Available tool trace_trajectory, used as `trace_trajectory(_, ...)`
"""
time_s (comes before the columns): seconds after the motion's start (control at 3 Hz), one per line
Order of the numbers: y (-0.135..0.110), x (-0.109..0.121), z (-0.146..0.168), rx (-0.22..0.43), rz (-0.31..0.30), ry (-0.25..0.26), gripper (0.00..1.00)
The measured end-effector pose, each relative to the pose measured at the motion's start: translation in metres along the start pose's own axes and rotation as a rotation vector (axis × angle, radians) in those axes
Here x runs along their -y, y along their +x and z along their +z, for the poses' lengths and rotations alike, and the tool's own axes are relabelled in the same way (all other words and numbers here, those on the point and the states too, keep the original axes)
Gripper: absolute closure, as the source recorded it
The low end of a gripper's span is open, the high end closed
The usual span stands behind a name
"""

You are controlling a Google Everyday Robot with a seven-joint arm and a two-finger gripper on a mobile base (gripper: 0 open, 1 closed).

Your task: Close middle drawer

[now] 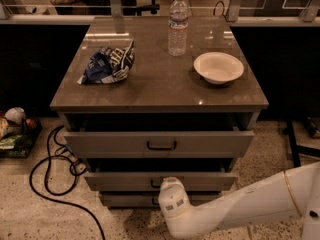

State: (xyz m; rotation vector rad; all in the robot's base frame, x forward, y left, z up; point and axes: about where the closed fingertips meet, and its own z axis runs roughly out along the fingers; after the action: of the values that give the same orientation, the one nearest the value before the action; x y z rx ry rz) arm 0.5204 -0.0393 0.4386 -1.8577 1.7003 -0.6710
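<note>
our gripper (170,188) sits just near of the middle drawer (205,180), whose front runs left-right; the push goes far. we cannot tell the jaws' state.

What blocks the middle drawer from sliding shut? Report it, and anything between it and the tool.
Nothing visible does. The tool is right at the front of the middle drawer, with nothing between them. Its interior lies in shadow under the open top drawer, so it is unseen.
</note>
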Motion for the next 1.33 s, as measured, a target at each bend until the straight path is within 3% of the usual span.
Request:
trace_trajectory(0.33,0.003,0.012,-0.019,-0.017,-0.063,-0.025,1.00)
trace_trajectory(0.67,0.024,0.023,-0.043,-0.095,-0.115,-0.067,1.00)
trace_trajectory(1.0,0.049,0.023,-0.056,-0.179,-0.126,-0.122,1.00)
trace_trajectory(1.33,0.086,0.006,-0.055,-0.252,-0.086,-0.211,1.00)
